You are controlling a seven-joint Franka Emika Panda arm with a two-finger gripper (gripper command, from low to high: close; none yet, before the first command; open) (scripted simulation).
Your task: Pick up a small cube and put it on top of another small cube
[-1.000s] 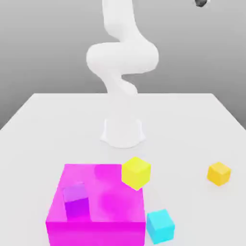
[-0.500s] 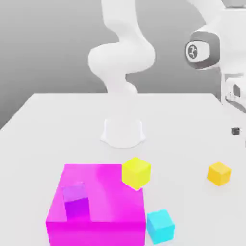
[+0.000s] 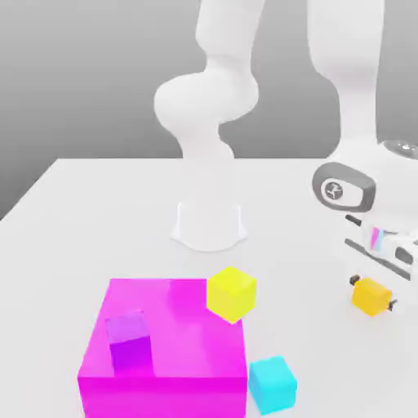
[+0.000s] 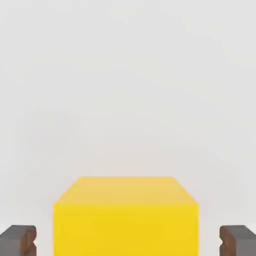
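Gripper (image 3: 374, 294) down low at the exterior view's right, set squarely about the small orange-yellow cube (image 3: 372, 296), which sits on the white table (image 3: 98, 204). Clamped or merely straddling? Cannot tell from here. Wrist bent hard over, hand pointing down at the table, its grey round joint cap facing the camera just above the cube. Arm (image 3: 208, 106) climbing from its round base near the table's middle, coiling up out of the top edge, then dropping back down in a thick white column to the hand.

Count on the table, exterior view: four small cubes and one big block. One orange-yellow, under the hand. One lemon-yellow cube (image 3: 232, 293) at the far corner of the big magenta block (image 3: 175, 359), on the exterior view's right side of it. One cyan cube (image 3: 272, 383) on the table just beside the block's near corner. One purple cube (image 3: 131, 341) towards the block's side on the exterior view's left, seemingly on its top face. Orange-yellow cube well apart from all the rest.

Over to the hand view: gripper (image 4: 128, 240) directly above the orange-yellow cube (image 4: 126, 220), cube centred and upright, top face bright yellow, side face paler, plain white table beyond. Grip not settled here either.
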